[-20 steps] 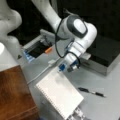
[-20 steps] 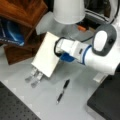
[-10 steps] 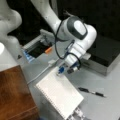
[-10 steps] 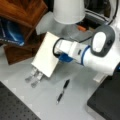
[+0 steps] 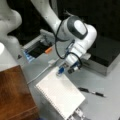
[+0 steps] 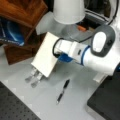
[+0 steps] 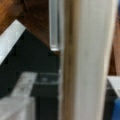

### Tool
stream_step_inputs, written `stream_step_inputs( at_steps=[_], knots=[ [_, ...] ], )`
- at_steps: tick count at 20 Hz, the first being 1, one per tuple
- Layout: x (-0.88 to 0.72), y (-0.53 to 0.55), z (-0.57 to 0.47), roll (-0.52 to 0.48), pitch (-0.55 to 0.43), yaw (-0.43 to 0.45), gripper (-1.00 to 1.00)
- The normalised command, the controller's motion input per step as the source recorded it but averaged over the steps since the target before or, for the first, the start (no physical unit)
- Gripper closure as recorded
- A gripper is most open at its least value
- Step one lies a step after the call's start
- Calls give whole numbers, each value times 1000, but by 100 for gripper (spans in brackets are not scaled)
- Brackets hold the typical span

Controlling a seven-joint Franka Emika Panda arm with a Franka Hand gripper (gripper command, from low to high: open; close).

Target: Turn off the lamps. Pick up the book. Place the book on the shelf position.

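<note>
The gripper (image 5: 65,70) is clamping one edge of the book (image 5: 61,96), which still leans on its stand on the table (image 6: 82,100), beside the shelf (image 5: 15,95), so placing it there calls for carrying it across and levelling it.

White arm (image 5: 75,32), grey joints, black cable (image 5: 57,47)

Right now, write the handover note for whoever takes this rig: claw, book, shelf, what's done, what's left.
Claw: shut on the book's edge.
Book: still leaning on its stand on the table, with its low end resting on the stand's metal feet. The wrist view shows it edge-on.
Shelf position: the brown wooden top at a front view's left, with no book on it.
Done: book gripped, not yet lifted. Lamp state cannot be judged.
Left: book onto the shelf.
</note>
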Motion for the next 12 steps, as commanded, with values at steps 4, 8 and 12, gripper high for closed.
stream_step_inputs(
  at_steps=[4,8,12],
  knots=[
    [407,-35,209,-291,129,-9,100],
    [461,-21,305,-294,131,-57,100],
    [498,53,318,-262,119,-125,100]
  ],
)
